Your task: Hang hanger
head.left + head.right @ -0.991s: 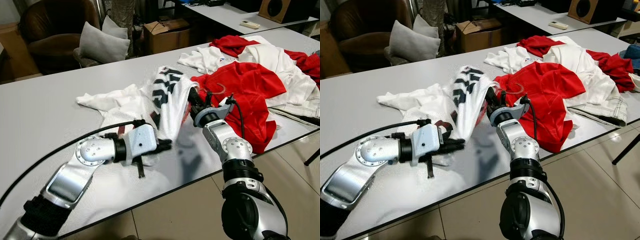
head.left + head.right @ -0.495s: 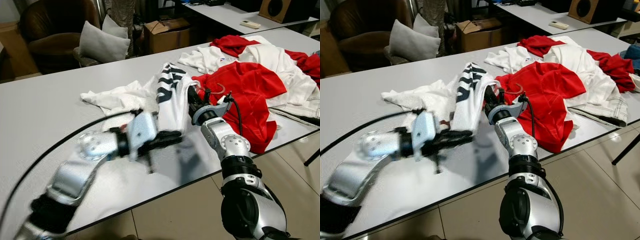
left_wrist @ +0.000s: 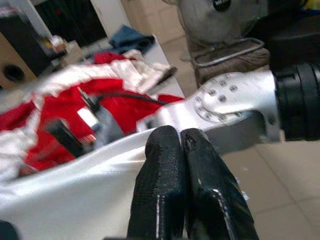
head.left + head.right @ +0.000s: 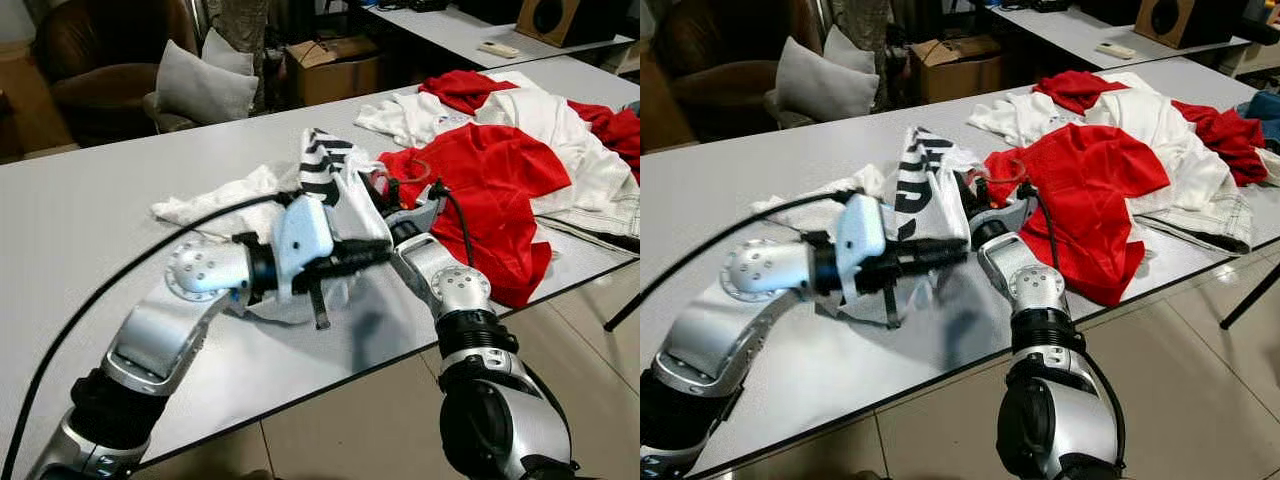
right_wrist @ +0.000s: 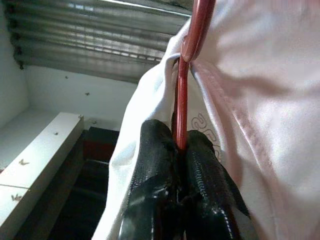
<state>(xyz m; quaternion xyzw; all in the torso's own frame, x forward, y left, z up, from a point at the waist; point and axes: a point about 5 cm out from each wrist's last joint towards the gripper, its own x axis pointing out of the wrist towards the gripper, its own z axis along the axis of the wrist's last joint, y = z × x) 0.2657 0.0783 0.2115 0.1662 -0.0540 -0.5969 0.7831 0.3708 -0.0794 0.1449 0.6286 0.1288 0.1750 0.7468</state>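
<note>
A white shirt with black stripes lies bunched on the grey table, raised at its middle. My right gripper is shut on a red hanger that sits inside the shirt, cloth draped around its fingers. The hanger's hook pokes out over the red garment. In the eye views my right gripper is half hidden under the shirt. My left gripper reaches across the shirt's front, close to the right wrist. Its fingertips are pressed together at the shirt's white edge.
A red garment and a heap of white and red clothes cover the table's right side. The table's near edge runs just below both arms. Behind stand a brown armchair with grey cushions and a cardboard box.
My left gripper has swung right and up across the shirt, nearly meeting the right wrist. The shirt is bunched higher and pulled left. The right gripper has shifted slightly left.
</note>
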